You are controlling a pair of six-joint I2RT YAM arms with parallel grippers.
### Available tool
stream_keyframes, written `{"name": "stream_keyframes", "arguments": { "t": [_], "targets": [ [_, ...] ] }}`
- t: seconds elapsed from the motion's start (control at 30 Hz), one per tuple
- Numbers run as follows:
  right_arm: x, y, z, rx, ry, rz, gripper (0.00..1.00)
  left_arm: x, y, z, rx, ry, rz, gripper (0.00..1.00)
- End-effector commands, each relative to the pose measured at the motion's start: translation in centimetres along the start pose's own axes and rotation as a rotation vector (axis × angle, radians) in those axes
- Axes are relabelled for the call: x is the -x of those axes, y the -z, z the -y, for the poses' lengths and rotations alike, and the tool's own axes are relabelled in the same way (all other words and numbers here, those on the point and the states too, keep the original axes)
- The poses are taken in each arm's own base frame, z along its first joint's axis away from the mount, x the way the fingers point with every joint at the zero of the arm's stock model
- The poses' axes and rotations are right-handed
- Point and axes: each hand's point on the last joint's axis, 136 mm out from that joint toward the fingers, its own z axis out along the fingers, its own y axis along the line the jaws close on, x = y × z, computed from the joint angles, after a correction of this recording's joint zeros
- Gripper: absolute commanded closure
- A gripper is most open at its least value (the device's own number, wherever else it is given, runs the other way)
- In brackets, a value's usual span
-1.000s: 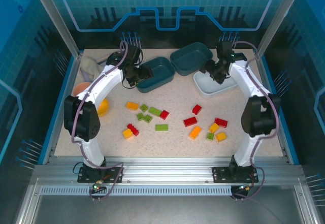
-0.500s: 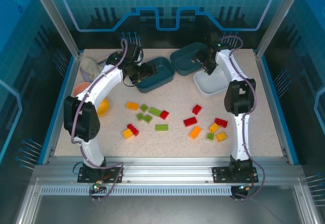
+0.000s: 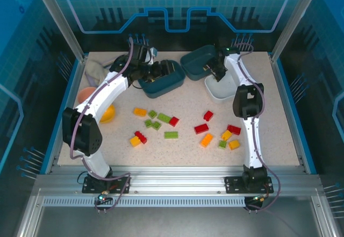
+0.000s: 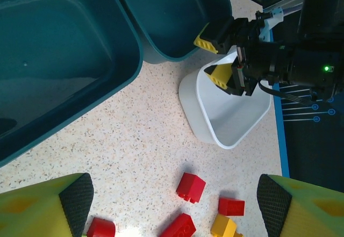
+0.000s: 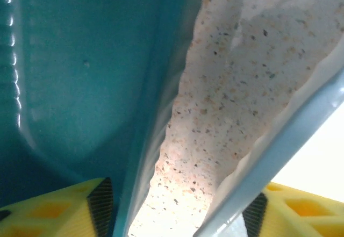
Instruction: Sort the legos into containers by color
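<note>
Speckled beige tabletop (image 3: 188, 100) carrying three shallow trays along its far side: left teal tray (image 3: 172, 82), right teal tray (image 3: 198, 60) just beside it, and white tray (image 3: 223, 91) close against the right teal tray's near right corner. Legos (image 3: 201, 128) in red, orange-yellow and green lie scattered on the bare table nearer the arm bases, well apart from the trays. The left wrist view shows several red bricks (image 4: 191, 186) and one orange-yellow brick (image 4: 224, 227) on the table. Left gripper (image 3: 155, 74) hangs over the left teal tray, its fingers (image 4: 54, 210) spread wide with nothing between them. Right gripper (image 3: 217, 69) sits low at the gap between right teal tray and white tray, jaws apart and empty. One of its fingers (image 5: 54, 210) is on the teal side, the other on the white side. A pink cup (image 3: 86, 93) and yellow bowl (image 3: 109, 113) stand near the table's left edge.
</note>
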Motion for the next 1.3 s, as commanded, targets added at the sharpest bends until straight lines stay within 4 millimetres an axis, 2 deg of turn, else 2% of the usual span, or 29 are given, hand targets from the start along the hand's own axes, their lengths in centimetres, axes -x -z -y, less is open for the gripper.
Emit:
{"name": "stream_keyframes", "arguments": {
  "t": [0.0,0.2,0.37,0.47,0.53,0.7,0.8,0.93,1.07,1.27],
  "targets": [
    [-0.3,-0.8,0.5,-0.039,-0.009,-0.004,0.43,0.1,0.1,1.4,-0.037,-0.04,-0.012,0.18],
    [0.6,-0.5,1.9,-0.084,0.001,0.015,0.73,-0.2,0.1,0.6,0.003,-0.044,-0.026,0.18],
    [2.4,1.0,3.4,-0.109,0.041,0.039,0.85,-0.2,0.0,-0.6,0.076,-0.063,-0.045,0.19],
    [3.7,2.7,4.0,-0.113,0.115,0.056,0.94,0.1,-0.5,-2.6,0.176,-0.065,-0.065,0.21],
    [4.3,4.2,4.9,-0.137,0.185,0.063,1.0,0.5,-0.7,-4.8,0.266,-0.054,-0.078,0.25],
    [4.1,7.1,7.3,-0.193,0.326,0.046,1.0,1.2,-1.3,-10.7,0.426,0.02,-0.114,0.3],
    [3.0,8.5,7.6,-0.175,0.381,0.042,1.0,1.7,-1.2,-13.5,0.512,0.012,-0.119,0.28],
    [1.3,8.4,8.0,-0.155,0.422,0.005,1.0,2.2,-0.6,-17.3,0.608,0.043,-0.136,0.21],
    [-0.1,7.8,8.4,-0.142,0.447,-0.042,1.0,1.5,-1.8,-19.7,0.609,0.105,-0.182,0.22],
    [-1.0,7.7,8.8,-0.133,0.472,-0.06,1.0,0.0,-4.3,-20.8,0.583,0.21,-0.222,0.28]
  ]
}}
